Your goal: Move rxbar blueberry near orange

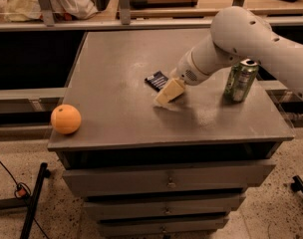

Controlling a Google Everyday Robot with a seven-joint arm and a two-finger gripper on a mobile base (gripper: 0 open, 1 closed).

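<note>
- The rxbar blueberry (156, 79) is seen lying flat near the middle of the grey table top (116, 59), its dark navy wrapper set at a slant to the table's edges
- The gripper (167, 92) is held low over the table, just beside the bar on the side nearer the front edge; its pale beige tip is at or very close to the surface
- The near right end of the bar is partly covered by the gripper, so contact between the two cannot be confirmed
- How far the gripper is open cannot be told from this view, nor whether anything is held in it
- The white arm (241, 39) is stretched in from the right, passing above a green drink can (241, 79) that is stood upright near the table's right edge
- The orange (66, 119) is placed at the front left corner of the table, well apart from the bar and the gripper
- Closed drawers (166, 180) are seen under the table top
</note>
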